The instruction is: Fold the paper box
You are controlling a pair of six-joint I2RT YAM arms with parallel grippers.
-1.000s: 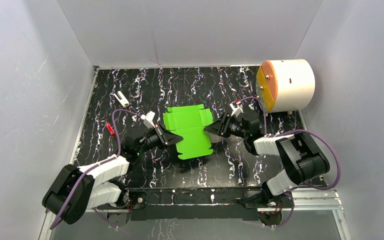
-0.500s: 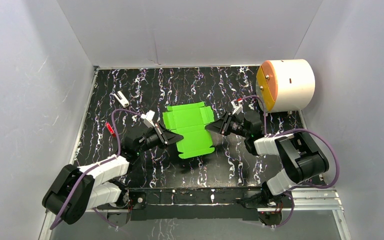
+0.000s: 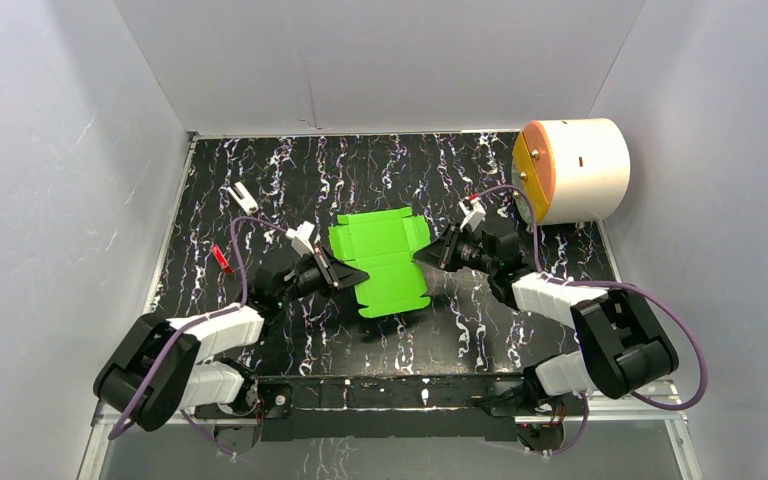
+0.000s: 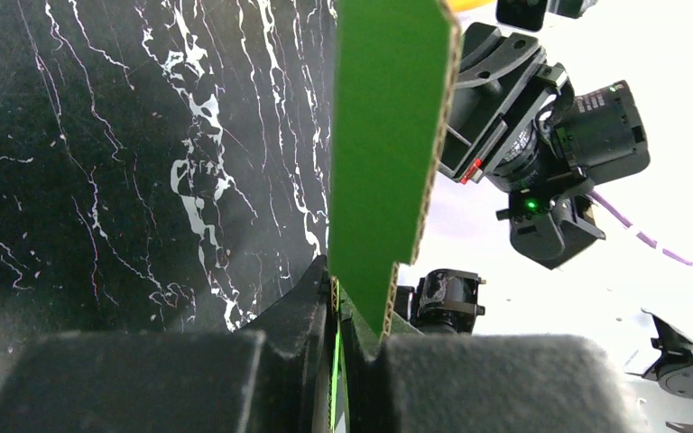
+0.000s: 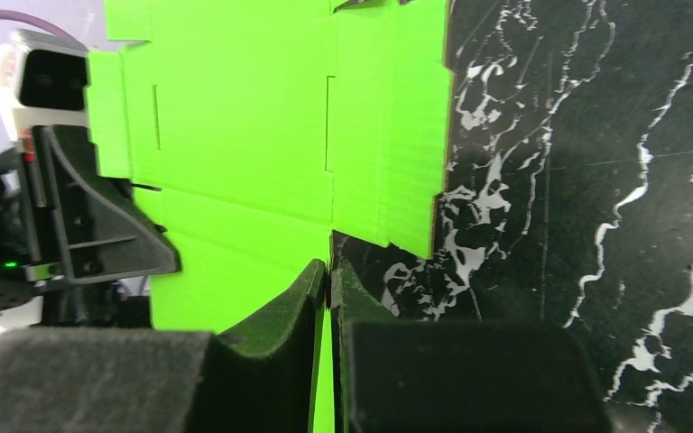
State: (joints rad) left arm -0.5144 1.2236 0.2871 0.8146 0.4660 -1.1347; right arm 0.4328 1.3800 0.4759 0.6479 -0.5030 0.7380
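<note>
The paper box (image 3: 385,262) is a flat bright green die-cut sheet with notched tabs, held over the black marbled table between both arms. My left gripper (image 3: 353,273) is shut on its left edge; in the left wrist view the sheet (image 4: 383,135) rises edge-on from between the closed jaws of the left gripper (image 4: 336,289). My right gripper (image 3: 422,256) pinches the right edge. In the right wrist view the sheet (image 5: 235,135) spreads to the upper left, with a strip of it caught between the closed jaws of the right gripper (image 5: 328,266).
A large white cylinder with an orange-yellow face (image 3: 570,170) lies at the back right. A small white clip-like part (image 3: 244,197) and a small red piece (image 3: 221,257) lie on the left of the table. Grey walls enclose three sides.
My right gripper's jaws have closed onto the sheet's right edge. The sheet and both grippers have stayed in about the same place. The left gripper has stayed shut on the sheet.
</note>
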